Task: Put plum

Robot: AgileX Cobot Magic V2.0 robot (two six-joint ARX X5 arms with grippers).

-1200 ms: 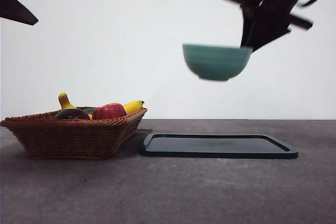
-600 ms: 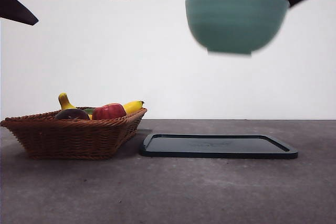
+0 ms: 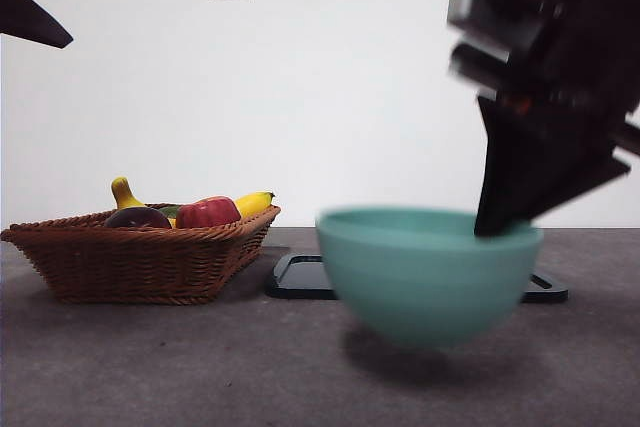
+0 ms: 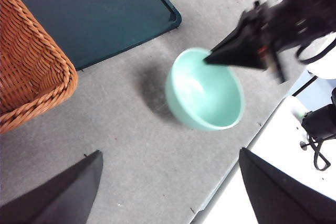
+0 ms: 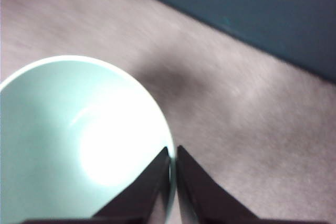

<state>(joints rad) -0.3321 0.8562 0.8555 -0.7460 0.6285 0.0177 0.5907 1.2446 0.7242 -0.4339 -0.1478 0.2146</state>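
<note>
The right gripper point(image 3: 500, 222) is clenched on the rim of a pale green bowl point(image 3: 430, 272), one jaw inside the wall and one outside, as the right wrist view shows plainly. The bowl hangs just above the counter point(image 3: 200, 367), its shadow directly beneath, in front of the dark tray point(image 4: 100, 14) rather than on it. It is empty inside.

The plum point(image 3: 137, 217) lies in the wicker basket point(image 3: 140, 262), at about nine o'clock from the bowl and well apart from it. It sits at the near left of the fruit pile, just beside a red apple point(image 3: 208, 212), with a banana point(image 3: 252, 203) behind. Nothing is touching it.

The left gripper point(image 4: 168, 192) waits off to the side, jaws spread wide and holding nothing; in the front view it shows only as a dark tip at the upper left corner.

As for progress, I judge this to be early going. The bowl looks about to be set down, presumably as the place the plum will go, though that is my guess. The plum itself is not yet picked up. What remains is releasing the bowl, reaching into the basket, taking the plum without disturbing the apple beside it, and carrying it over.
</note>
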